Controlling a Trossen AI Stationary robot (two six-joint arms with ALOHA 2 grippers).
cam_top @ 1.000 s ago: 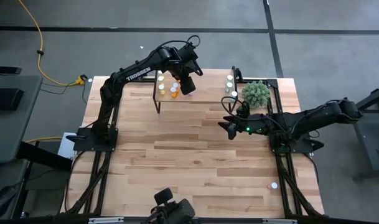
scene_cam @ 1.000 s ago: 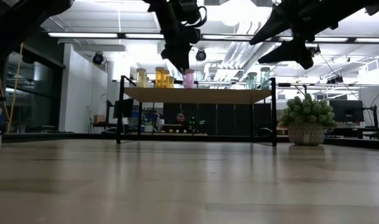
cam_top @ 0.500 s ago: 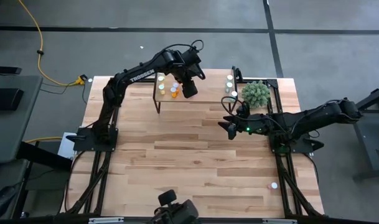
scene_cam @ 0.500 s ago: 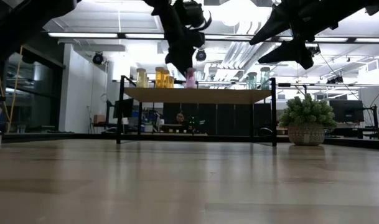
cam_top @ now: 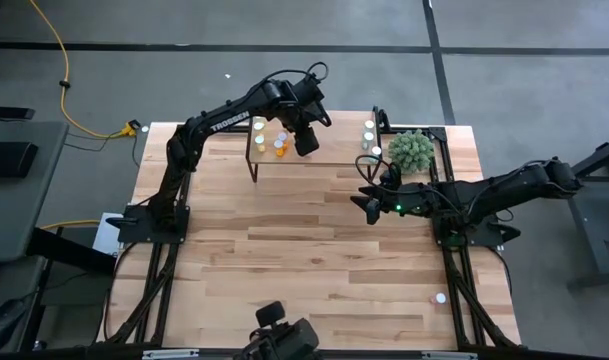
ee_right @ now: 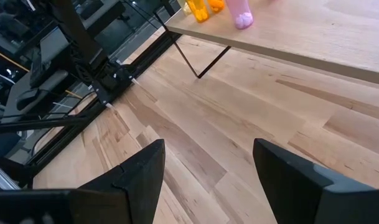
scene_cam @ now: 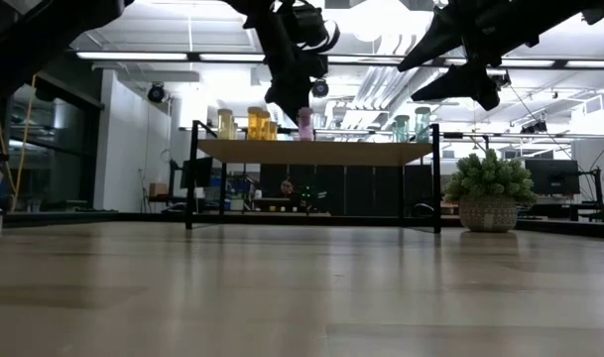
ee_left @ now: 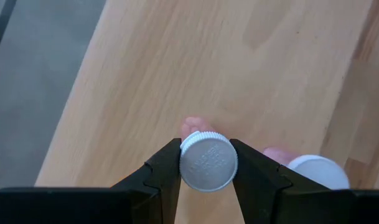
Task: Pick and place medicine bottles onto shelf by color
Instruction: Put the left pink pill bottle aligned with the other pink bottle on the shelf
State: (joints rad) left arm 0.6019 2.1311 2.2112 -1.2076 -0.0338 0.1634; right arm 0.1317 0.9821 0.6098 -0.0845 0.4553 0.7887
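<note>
Closest on the wide wood-plank tabletop (cam_top: 314, 260), a lone small white-capped bottle (cam_top: 440, 298) stands near the front right edge, well apart from everything else.

Farther in, the right gripper (cam_top: 365, 199) hangs over the middle-right of the table, off the boards, its two dark fingers (ee_right: 133, 177) spread wide with nothing between them. It points left across the table, in front of the shelf.

Beyond that stands the small raised shelf with a light wood top and thin black metal legs (scene_cam: 311, 152). The left gripper (cam_top: 305, 143) is over its middle, reaching down from above. Its jaws are closed on the white cap of a pink medicine bottle (ee_left: 206, 159), one finger pressed to each side of the cap; the pink body (scene_cam: 305, 125) shows below the fingers at the shelf top, though I cannot tell whether its base is touching the wood. Just beside it in the wrist view sits another white-capped pink bottle (ee_left: 318, 172).

On the shelf's left part are yellow and orange bottles (scene_cam: 252, 123), grouped close together. At the right end stand pale teal-blue bottles (scene_cam: 413, 127). Just past that end, on the table, sits a fuzzy green plant ball in a woven pot (scene_cam: 489, 190).
</note>
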